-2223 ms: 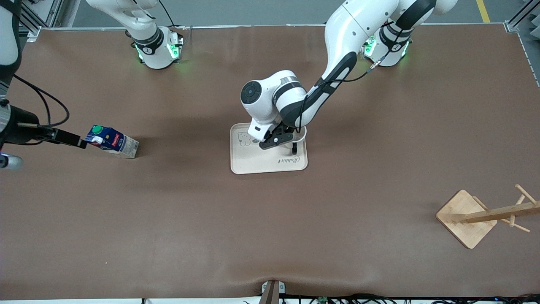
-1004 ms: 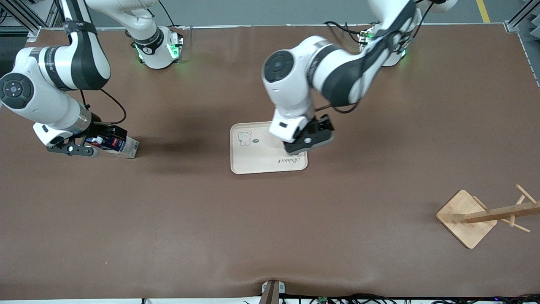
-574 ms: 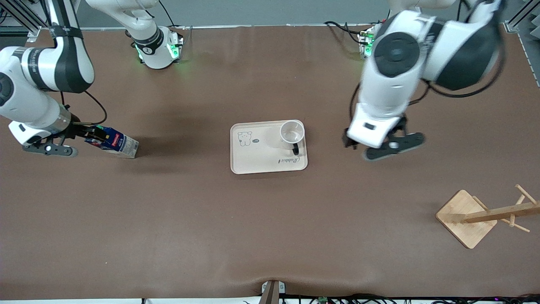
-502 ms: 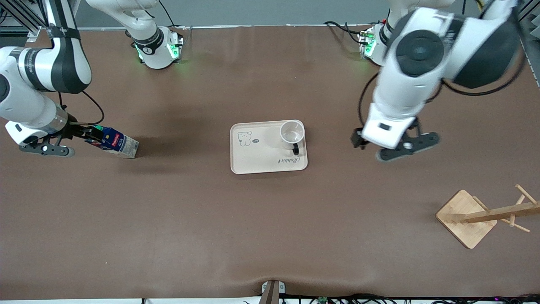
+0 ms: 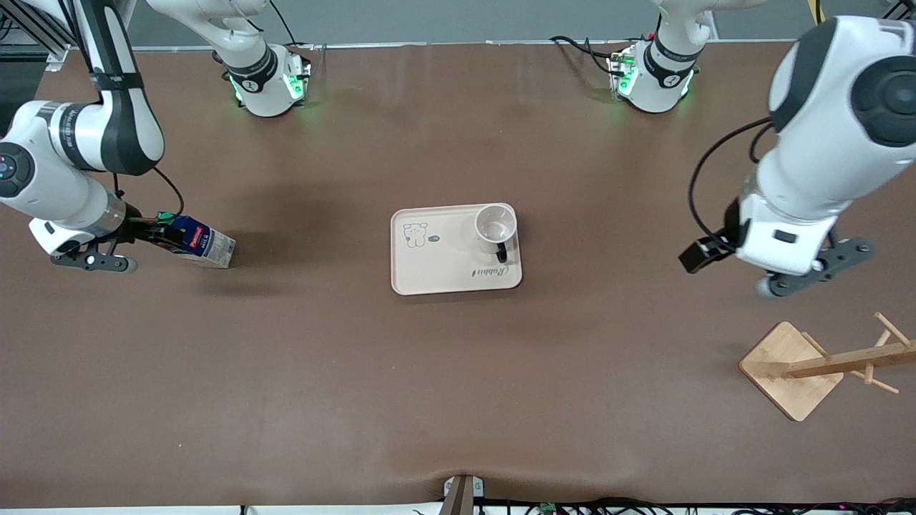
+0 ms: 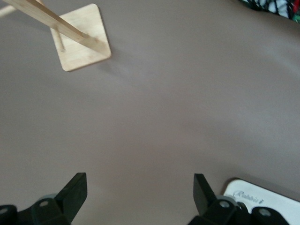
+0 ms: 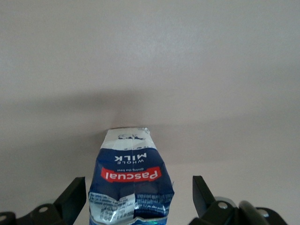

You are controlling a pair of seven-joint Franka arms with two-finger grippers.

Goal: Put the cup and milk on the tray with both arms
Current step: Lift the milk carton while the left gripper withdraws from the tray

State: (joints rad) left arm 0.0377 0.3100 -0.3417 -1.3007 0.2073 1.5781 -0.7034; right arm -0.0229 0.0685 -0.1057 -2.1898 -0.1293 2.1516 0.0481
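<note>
The white cup (image 5: 494, 225) stands upright on the cream tray (image 5: 436, 272), in the corner nearest the left arm's base. The dark-blue milk carton (image 5: 202, 244) rests on the table toward the right arm's end. Its green-capped top points at my right gripper (image 5: 159, 230). In the right wrist view the milk (image 7: 131, 185) sits between the open fingers (image 7: 75, 197) of my right gripper (image 7: 138, 199), and neither pad presses on it. My left gripper (image 5: 816, 270) hangs open and empty over bare table toward the left arm's end; its view shows a tray corner (image 6: 267, 199).
A wooden rack with a square base (image 5: 791, 368) and slanted pegs stands near the left arm's end, nearer the front camera than the left gripper. It also shows in the left wrist view as the rack base (image 6: 82, 40). Brown mat covers the table.
The left gripper has let go of the cup on the tray and swung away toward the left arm's end. The right gripper has come in around the milk's top.
</note>
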